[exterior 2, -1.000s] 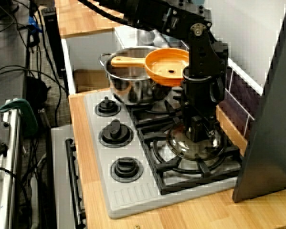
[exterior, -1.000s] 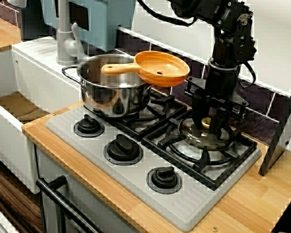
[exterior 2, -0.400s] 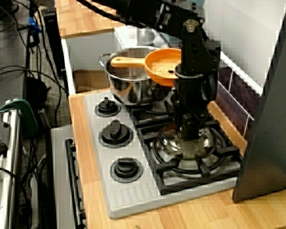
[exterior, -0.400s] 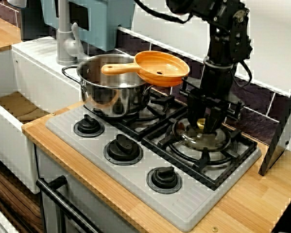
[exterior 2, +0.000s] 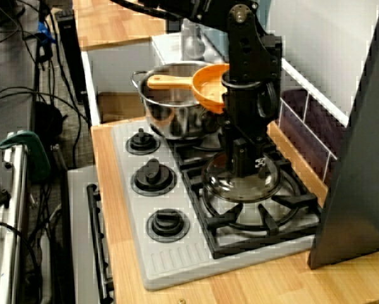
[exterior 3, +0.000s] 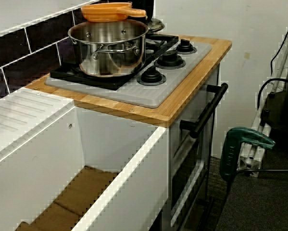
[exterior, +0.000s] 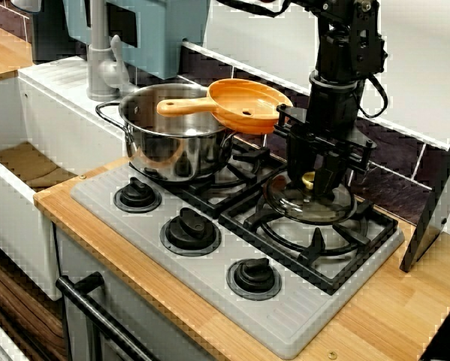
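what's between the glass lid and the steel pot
Only black stove grate lies between the round clear glass lid and the shiny steel pot, seen in the front view; the orange plastic pan resting on the pot overhangs that gap.

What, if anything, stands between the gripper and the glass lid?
Nothing visible does. The gripper grips the glass lid by its knob, over the burner grate. The steel pot with the orange pan stands apart, beside it.
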Motion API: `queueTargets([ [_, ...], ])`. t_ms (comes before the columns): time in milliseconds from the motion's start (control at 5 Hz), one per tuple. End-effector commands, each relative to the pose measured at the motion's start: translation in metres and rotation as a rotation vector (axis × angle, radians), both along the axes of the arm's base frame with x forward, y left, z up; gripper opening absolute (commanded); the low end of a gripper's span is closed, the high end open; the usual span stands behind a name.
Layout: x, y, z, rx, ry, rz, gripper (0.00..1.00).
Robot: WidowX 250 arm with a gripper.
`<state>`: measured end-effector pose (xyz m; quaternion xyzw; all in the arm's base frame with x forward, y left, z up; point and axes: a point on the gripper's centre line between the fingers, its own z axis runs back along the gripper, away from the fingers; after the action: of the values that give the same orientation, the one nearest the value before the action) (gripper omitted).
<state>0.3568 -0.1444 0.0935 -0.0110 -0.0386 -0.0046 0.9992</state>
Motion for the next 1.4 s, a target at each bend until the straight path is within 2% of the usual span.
queueTargets([
  [0,-0.017,0.011,0.037,-0.037,-0.077,-0.022,0.00],
  [600,-0.042,0.019,0.043,-0.043,-0.079,-0.051,0.00],
  [800,-0.044,0.020,0.045,-0.049,-0.080,-0.048,0.00],
  [1000,-0.035,0.020,0.047,-0.067,-0.088,-0.032,0.00],
  [1200,-0.025,0.014,0.048,-0.071,-0.126,-0.022,0.00],
])
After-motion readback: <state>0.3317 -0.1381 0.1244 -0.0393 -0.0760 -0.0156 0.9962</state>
